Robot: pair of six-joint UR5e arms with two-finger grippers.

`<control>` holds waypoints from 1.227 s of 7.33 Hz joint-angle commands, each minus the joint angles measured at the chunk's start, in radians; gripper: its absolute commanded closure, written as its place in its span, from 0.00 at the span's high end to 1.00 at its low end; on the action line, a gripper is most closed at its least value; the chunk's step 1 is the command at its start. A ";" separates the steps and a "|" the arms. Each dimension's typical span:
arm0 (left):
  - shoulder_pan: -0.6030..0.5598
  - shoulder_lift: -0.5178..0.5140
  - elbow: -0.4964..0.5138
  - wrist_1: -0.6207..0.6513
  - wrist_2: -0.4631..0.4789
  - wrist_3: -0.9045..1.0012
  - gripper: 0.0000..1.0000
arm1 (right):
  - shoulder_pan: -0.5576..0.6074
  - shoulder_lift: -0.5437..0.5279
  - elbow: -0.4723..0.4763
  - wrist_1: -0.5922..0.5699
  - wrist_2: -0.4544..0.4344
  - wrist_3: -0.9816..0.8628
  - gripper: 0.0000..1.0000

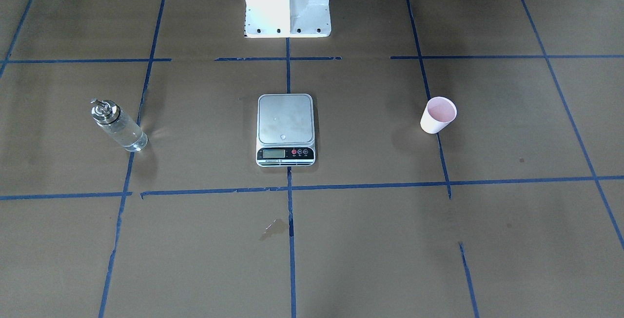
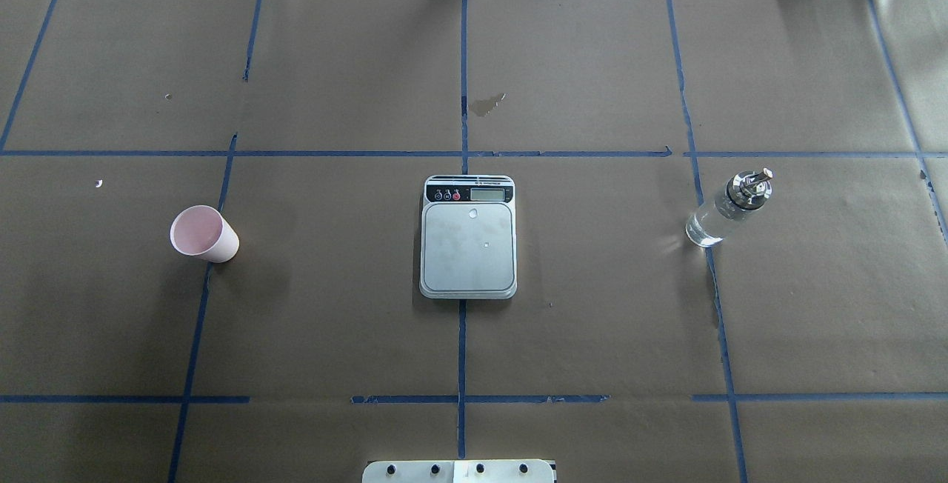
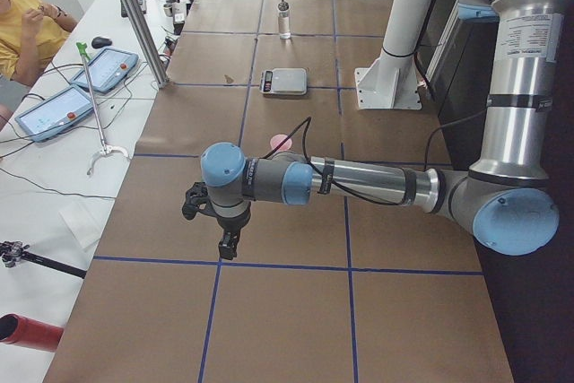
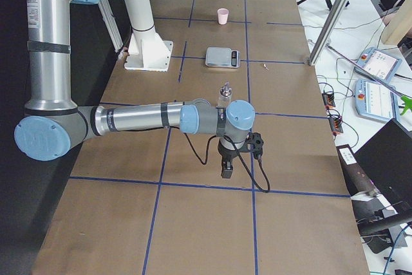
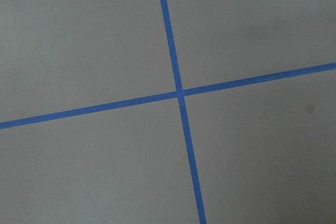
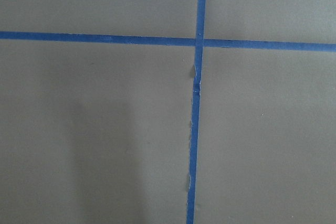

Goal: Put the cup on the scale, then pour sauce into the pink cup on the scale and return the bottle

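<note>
On the front-facing camera you see the small pale pink paper cup upright toward the left end of the counter. The clear glass bottle with a silver spout stands toward the right end, and the grey digital scale sits midway between them.

In the left side view, the left end effector hangs over the counter's left end. In the right side view, the right end effector hangs near the right end. You cannot tell how wide either one stands.

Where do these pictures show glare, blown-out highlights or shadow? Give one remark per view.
Front-facing view: the robot base is blown out to plain white. Overhead view: the bottle throws a bright glint onto the paper beside its foot. Right wrist view: a faint dark band lies left of the sharp tape line.
</note>
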 commanded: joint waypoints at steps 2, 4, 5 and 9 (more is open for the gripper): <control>-0.002 0.011 -0.023 0.001 -0.029 0.008 1.00 | 0.001 0.001 0.007 0.000 0.000 0.000 1.00; 0.001 0.014 -0.017 0.006 -0.021 -0.003 1.00 | 0.001 -0.005 0.007 0.000 0.002 -0.001 1.00; 0.001 0.014 -0.009 0.006 -0.027 -0.006 1.00 | 0.001 -0.003 0.011 0.001 0.002 -0.003 1.00; 0.001 0.023 0.005 -0.002 -0.065 -0.003 1.00 | 0.001 -0.008 0.034 0.000 0.030 -0.004 1.00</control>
